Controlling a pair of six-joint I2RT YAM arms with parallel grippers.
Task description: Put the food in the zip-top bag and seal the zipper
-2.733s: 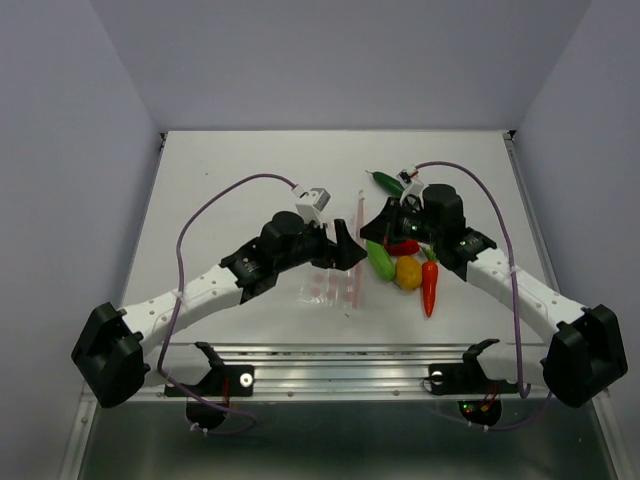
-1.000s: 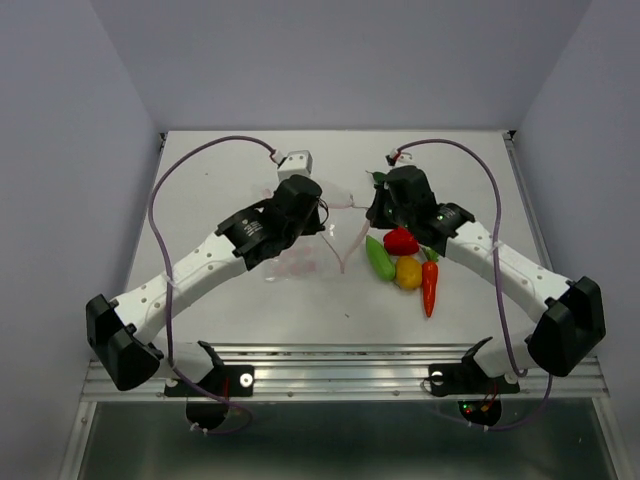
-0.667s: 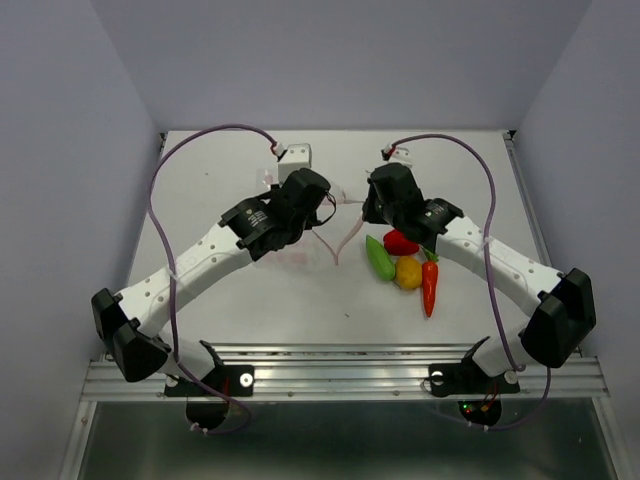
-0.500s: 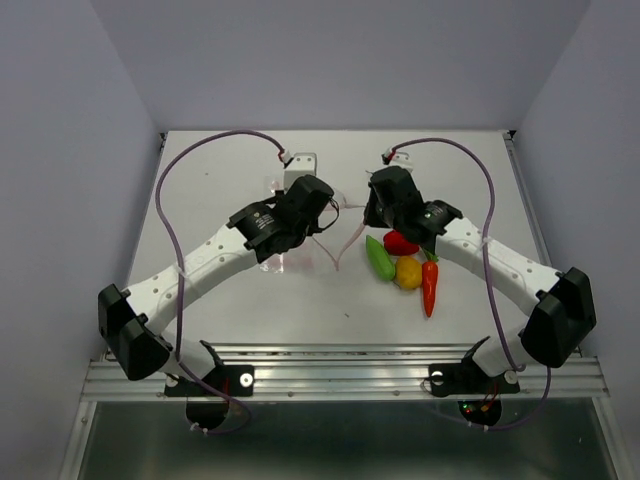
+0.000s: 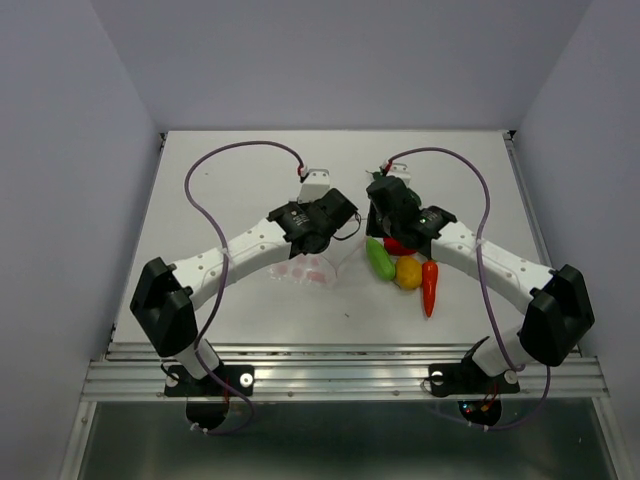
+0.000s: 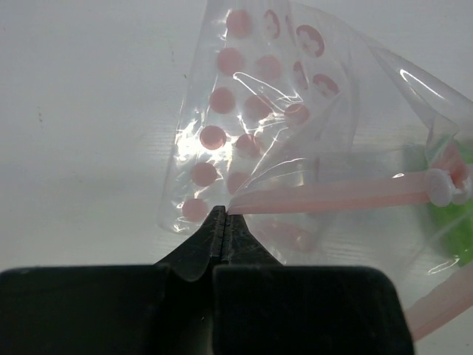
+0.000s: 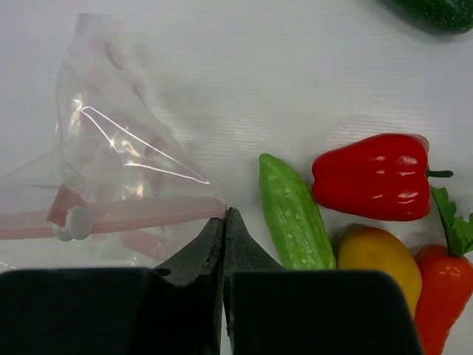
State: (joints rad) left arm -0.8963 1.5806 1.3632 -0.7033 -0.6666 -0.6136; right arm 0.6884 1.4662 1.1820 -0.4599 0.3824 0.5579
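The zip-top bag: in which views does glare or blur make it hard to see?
Left wrist: the zip-top bag is sharp, with white glare streaks along its creases. Right wrist: one bright glare line crosses it, and the zipper stays readable. Top external: it is small and faint against the white table.

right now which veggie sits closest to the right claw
The light green pod: it lies just beside the tips of the right claw, while the red pepper, yellow piece, carrot and dark cucumber lie farther off.
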